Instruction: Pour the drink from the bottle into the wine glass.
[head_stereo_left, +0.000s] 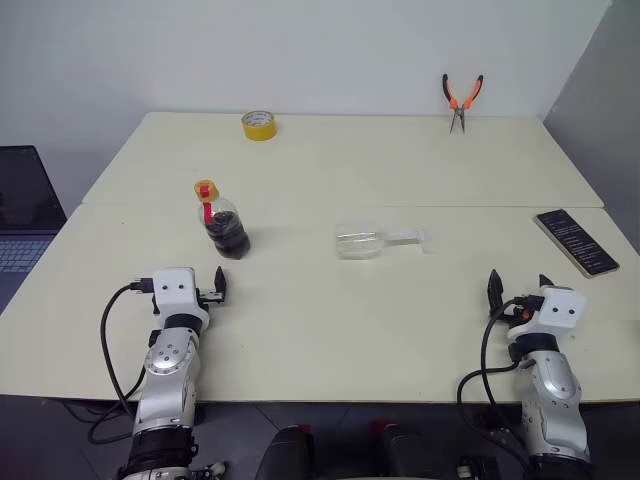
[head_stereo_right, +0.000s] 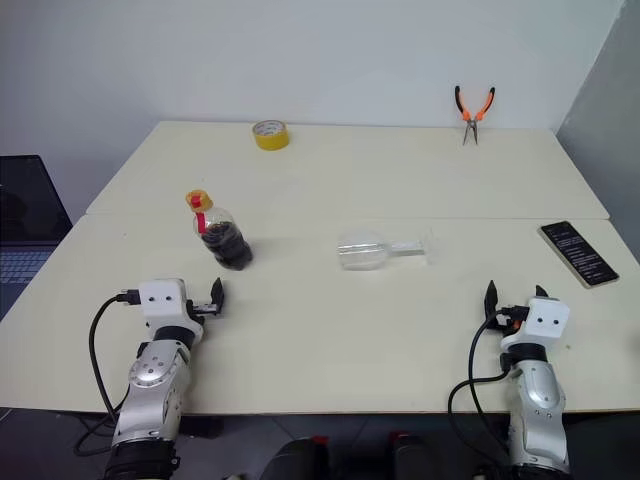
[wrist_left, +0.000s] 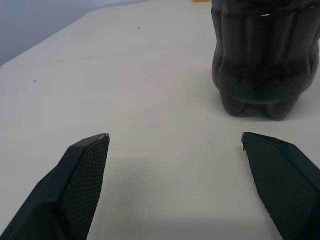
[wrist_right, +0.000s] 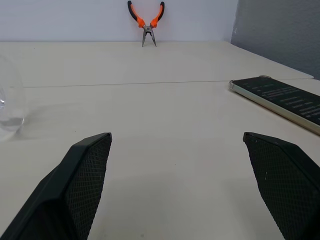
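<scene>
Fingers of both the left gripper (wrist_left: 175, 145) and right gripper (wrist_right: 177, 145) stand wide apart above the near edge of the cream table (head_stereo_left: 330, 330) under a white wall, bottle (head_stereo_left: 222, 222) upright ahead of the left, wine glass (head_stereo_left: 375, 240) lying mid-table, bare surface between them.

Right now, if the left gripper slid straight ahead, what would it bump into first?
Probably the bottle. The left gripper is open and points forward across the table, and the bottle stands just ahead, slightly to one side, so one finger may hit it rather than the gap.
</scene>
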